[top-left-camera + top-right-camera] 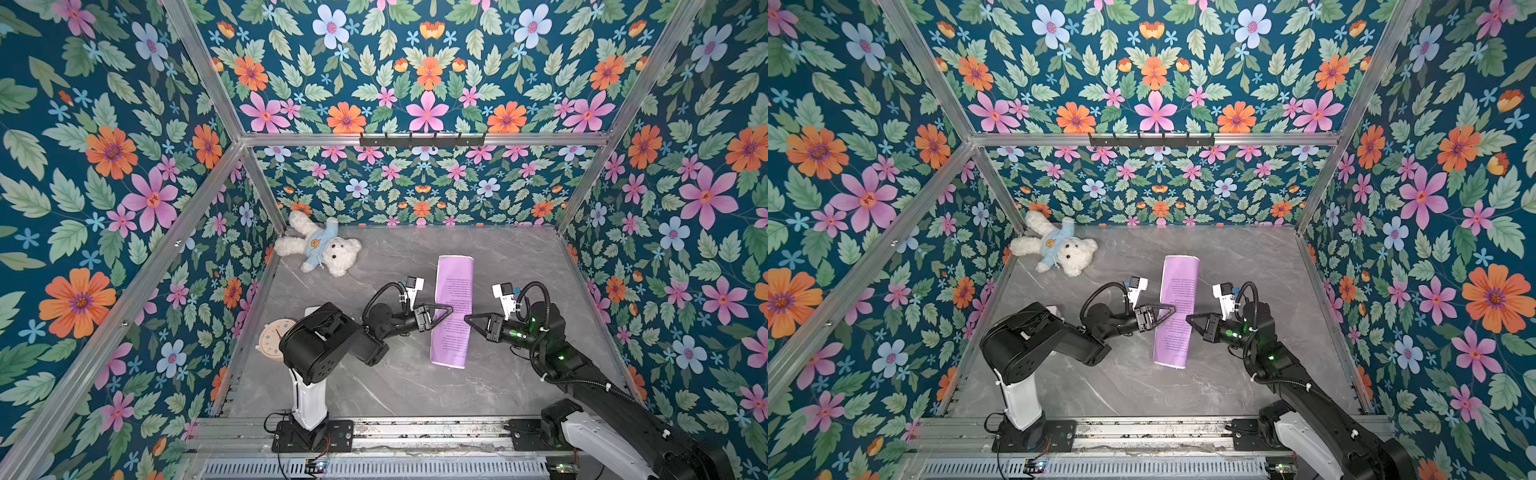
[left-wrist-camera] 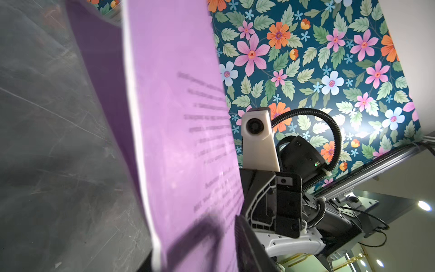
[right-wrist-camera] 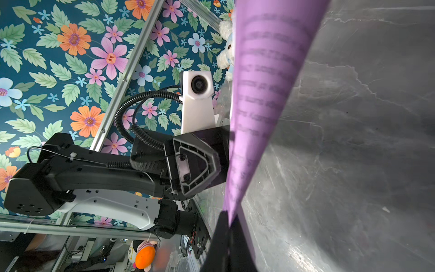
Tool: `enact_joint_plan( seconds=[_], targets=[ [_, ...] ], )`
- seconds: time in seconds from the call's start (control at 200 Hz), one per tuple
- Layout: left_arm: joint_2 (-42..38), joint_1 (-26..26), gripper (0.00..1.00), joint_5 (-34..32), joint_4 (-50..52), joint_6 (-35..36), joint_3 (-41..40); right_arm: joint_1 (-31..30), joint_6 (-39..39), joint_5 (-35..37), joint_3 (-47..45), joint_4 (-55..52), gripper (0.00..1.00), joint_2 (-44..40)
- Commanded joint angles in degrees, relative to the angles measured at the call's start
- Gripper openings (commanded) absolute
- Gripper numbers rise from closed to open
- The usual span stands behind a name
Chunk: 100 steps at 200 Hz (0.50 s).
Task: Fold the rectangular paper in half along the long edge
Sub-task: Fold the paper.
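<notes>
In both top views the rectangular paper (image 1: 453,307) (image 1: 1177,307) is held up above the grey table (image 1: 374,386), to the right of the teddy bear (image 1: 324,249) and nearer the arm bases. It is doubled over into a narrow strip. The strip's end nearer the bear's wall bulges as a loose loop, not a crease. The left gripper (image 1: 451,310) meets the long edge on the bear's side, and the right gripper (image 1: 466,318) meets the opposite edge.

In the left wrist view the paper (image 2: 176,117) rises close to the lens. One dark finger (image 2: 247,245) sits on one face and a shadow shows through from the other. The fingers straddle the sheet, but whether they pinch it cannot be told.

In the right wrist view the right gripper (image 3: 227,223) has its fingers pressed together, with the sheet (image 3: 259,82) tapering into them, so it is held.

The step looks like matching the long edges. Both layers should line up before anything presses the loop flat. The table away from the bear is open, and the bear lies well apart.
</notes>
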<state>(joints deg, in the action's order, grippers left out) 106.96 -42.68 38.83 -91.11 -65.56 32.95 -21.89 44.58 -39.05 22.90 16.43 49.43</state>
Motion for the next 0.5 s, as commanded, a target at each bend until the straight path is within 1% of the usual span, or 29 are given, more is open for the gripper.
enact_joint_plan(
  seconds=[0.0, 0.075, 0.14, 0.23, 0.335, 0.415, 0.47, 0.495],
  targets=[
    [-0.43, 0.18, 0.32, 0.63, -7.41, -0.04, -0.25, 0.05, -1.13, -0.77, 0.35, 0.03, 0.00, -0.34],
    [-0.56, 0.20, 0.24, 0.65, -7.41, 0.07, -0.21, 0.01, -2.32, -0.53, 0.58, -2.09, 0.00, -0.64],
    [-0.93, 0.19, 0.20, 0.60, -7.41, 0.55, -0.41, 0.01, -4.03, -0.16, 1.06, -5.05, 0.00, -0.80],
    [-1.35, 0.27, 0.14, 0.47, -7.41, 0.87, -0.52, 0.01, -4.75, -0.36, 0.84, -5.80, 0.00, -0.91],
    [-1.14, 0.26, 0.00, 0.84, -7.41, 1.11, -0.27, 0.05, -5.00, -1.29, 0.95, -5.54, 0.00, -0.56],
    [-0.80, 0.24, 0.00, 1.28, -7.41, 1.42, 0.01, 0.01, -4.86, -1.55, 1.10, -5.17, 0.00, -0.44],
    [-0.62, 0.15, 0.00, 1.58, -7.41, 1.74, 0.03, 0.03, -4.68, -1.65, 1.55, -4.94, 0.13, -0.30],
    [-0.61, 0.20, 0.00, 1.60, -7.41, 2.08, -0.01, 0.06, -4.55, -1.65, 1.77, -4.80, 0.17, -0.30]
  ],
)
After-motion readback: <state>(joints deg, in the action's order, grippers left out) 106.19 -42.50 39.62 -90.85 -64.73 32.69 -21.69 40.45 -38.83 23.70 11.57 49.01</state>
